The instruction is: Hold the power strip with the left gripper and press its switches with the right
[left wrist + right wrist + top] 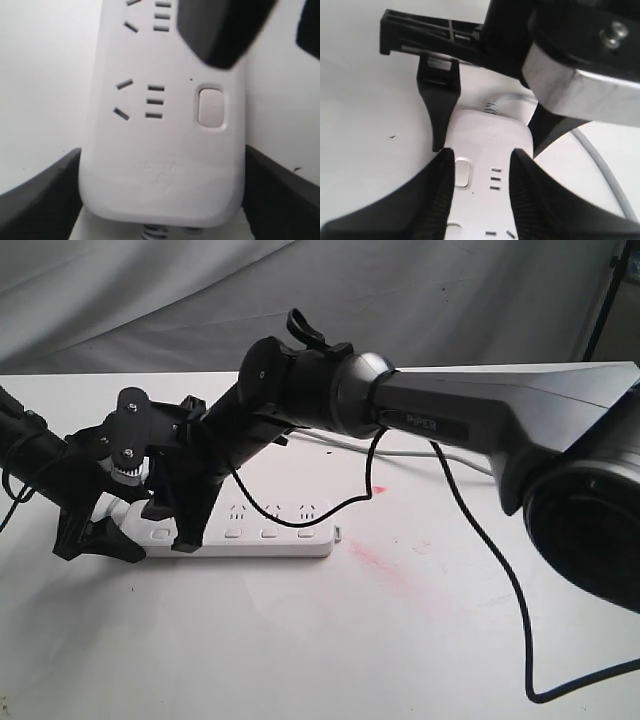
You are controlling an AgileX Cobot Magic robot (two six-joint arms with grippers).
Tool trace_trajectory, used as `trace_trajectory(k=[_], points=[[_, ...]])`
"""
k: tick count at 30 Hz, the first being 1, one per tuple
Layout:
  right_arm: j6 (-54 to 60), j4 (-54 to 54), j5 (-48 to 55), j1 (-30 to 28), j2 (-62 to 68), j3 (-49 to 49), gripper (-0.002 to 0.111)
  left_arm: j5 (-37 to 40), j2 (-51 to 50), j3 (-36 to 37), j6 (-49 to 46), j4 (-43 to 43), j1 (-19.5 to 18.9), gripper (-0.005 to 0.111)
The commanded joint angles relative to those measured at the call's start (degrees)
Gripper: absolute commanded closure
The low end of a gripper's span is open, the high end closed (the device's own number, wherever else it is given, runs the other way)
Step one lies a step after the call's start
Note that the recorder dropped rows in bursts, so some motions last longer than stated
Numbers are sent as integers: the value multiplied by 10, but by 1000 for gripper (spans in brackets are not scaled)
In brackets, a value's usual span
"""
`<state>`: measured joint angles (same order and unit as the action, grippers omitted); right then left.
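Observation:
The white power strip (270,530) lies flat on the white table. My left gripper (100,530) is part open around its cord end; in the left wrist view both dark fingers (40,195) press the sides of the strip (160,165). My right gripper (178,525) reaches across and hangs open just above the strip (490,145), one finger (432,200) beside the end switch (462,172) and partly over the one after it. That end switch (211,106) shows uncovered. Three more switches (268,533) lie further right. The light grey cord (600,170) leaves the held end.
A red smear (385,565) marks the table right of the strip. A black cable (450,490) hangs from the right arm and loops over the table. Grey cloth (150,300) hangs behind, and a dark stand leg (605,300) is at the back right.

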<state>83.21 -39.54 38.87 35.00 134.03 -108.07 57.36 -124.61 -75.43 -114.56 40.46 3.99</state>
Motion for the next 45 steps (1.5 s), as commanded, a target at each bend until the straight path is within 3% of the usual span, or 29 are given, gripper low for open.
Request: trace_trajectory(k=[1, 13, 22, 45], points=[[-26, 19, 33, -19, -5, 3, 74, -4, 0, -2, 5, -4, 1, 41], [-27, 36, 39, -25, -3, 3, 74, -4, 0, -2, 5, -4, 1, 41], [-27, 27, -8, -30, -4, 60, 74, -4, 0, -2, 5, -4, 1, 41], [-16, 0, -69, -21, 3, 60, 74, -4, 0, -2, 5, -4, 1, 41]])
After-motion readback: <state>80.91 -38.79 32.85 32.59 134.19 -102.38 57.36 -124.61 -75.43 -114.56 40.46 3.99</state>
